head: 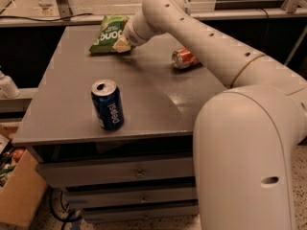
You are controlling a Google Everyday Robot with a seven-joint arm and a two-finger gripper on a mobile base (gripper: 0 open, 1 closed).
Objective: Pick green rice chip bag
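The green rice chip bag [108, 33] lies flat at the far left of the grey table [153, 104], light green with a dark green round patch and white letters. My gripper [121, 45] is at the bag's near right edge, low over the table and touching or almost touching the bag. My white arm reaches to it from the lower right across the table.
A blue soda can [108, 104] stands upright near the table's front left. An orange soda can [183, 58] lies on its side at the right, under my arm. A cardboard box [19, 190] sits on the floor at the lower left. Drawers are below the tabletop.
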